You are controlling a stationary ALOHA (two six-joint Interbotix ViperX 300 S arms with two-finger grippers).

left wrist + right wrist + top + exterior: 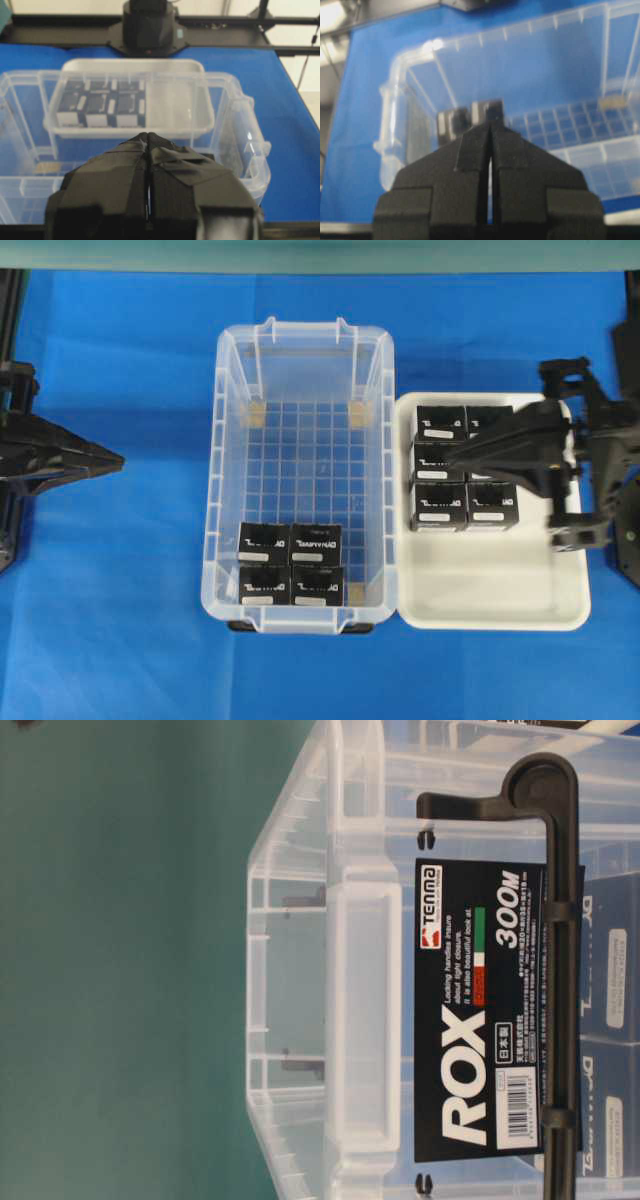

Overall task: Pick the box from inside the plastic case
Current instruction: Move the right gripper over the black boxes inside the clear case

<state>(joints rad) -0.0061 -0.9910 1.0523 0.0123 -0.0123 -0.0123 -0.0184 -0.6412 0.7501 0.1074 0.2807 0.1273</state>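
The plastic case (232, 440) stands mid-table, clear with a grid floor. Several black boxes (290, 562) with white lettering sit packed at its near end. In the right wrist view those boxes (454, 121) show just beyond my right gripper (490, 126), which is shut and empty. From above, the right gripper (468, 452) hangs over the white tray, pointing toward the case. My left gripper (118, 462) rests left of the case, shut on nothing. Its closed tips (148, 135) face the case wall (240, 115).
A flat white tray (500, 590) lies right of the case. Several more black boxes (440, 505) are grouped at its far end. Blue cloth (120, 620) covers the table. The table-level view shows the case's ROX label (480, 1020) and black latch handle (560, 920).
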